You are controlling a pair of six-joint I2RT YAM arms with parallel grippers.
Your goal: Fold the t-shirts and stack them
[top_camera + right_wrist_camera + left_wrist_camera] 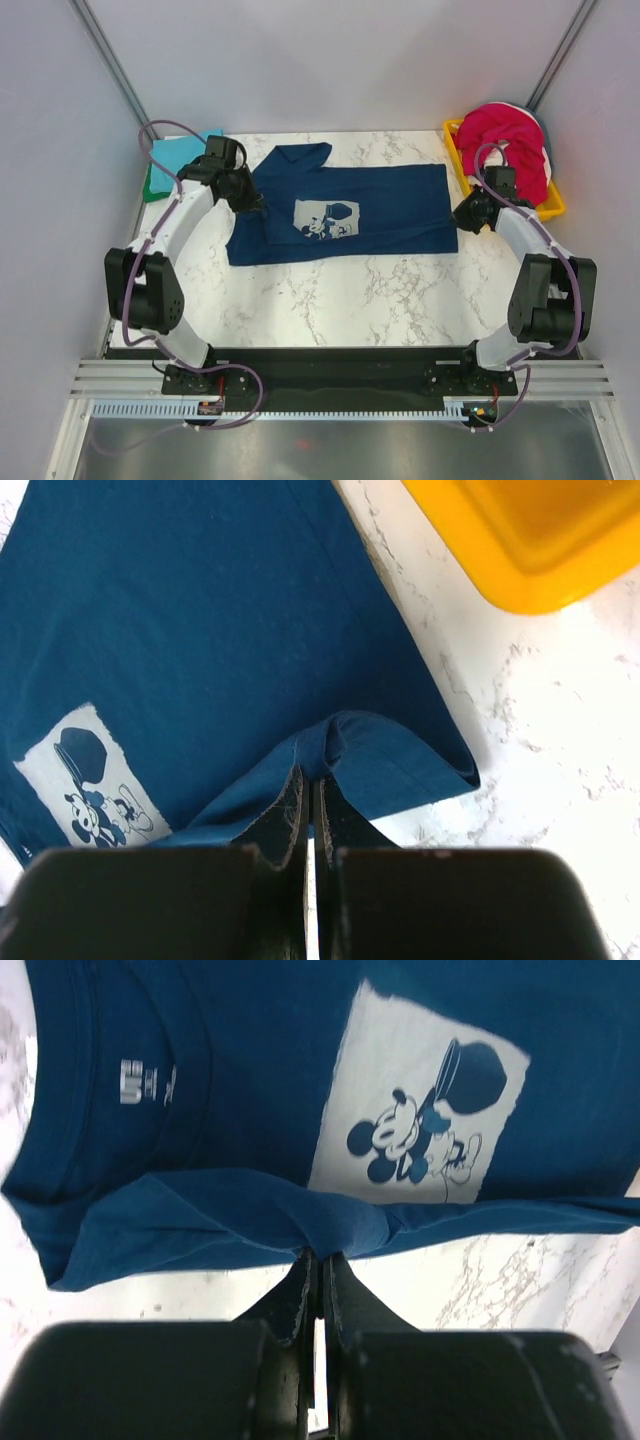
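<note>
subject: navy t-shirt [390, 200], partly lifted off the table [380, 290] at centre, print side up.

orientation: in the top view its long axis runs from 9 o'clock to 3 o'clock, with the collar end at 9 and the hem at 3. one sleeve juts out towards 12 o'clock.

grip, left: my left gripper [320, 1265] is at the 9 o'clock end, just below the collar. its jaws are together, clamped on a raised fold of navy cloth at the shoulder side.

grip, right: my right gripper [312, 785] is at the 3 o'clock end. its jaws are together, clamped on a small ridge of the hem beside a hem corner.

governing relation: each arm has the end nearer to it, and the whole length of the shirt lies between the two grippers. the body spreads from both pinch points towards both 12 and 6 o'clock. in my judgement any fold from here needs both ends carried at an even pace, or the cloth will skew.

condition: the cloth is smooth over most of the body and bunched at the two pinch points, with a raised fold running between them. the pale chest print [327, 220] sits left of centre, towards the collar. the near edge looks roughly straight.

surroundings: the yellow tray [553, 208] at 2 o'clock holds a red t-shirt [505, 128], with something white beside it. teal and green t-shirts [168, 165] lie at the 10 o'clock corner, well apart from the tray.
</note>
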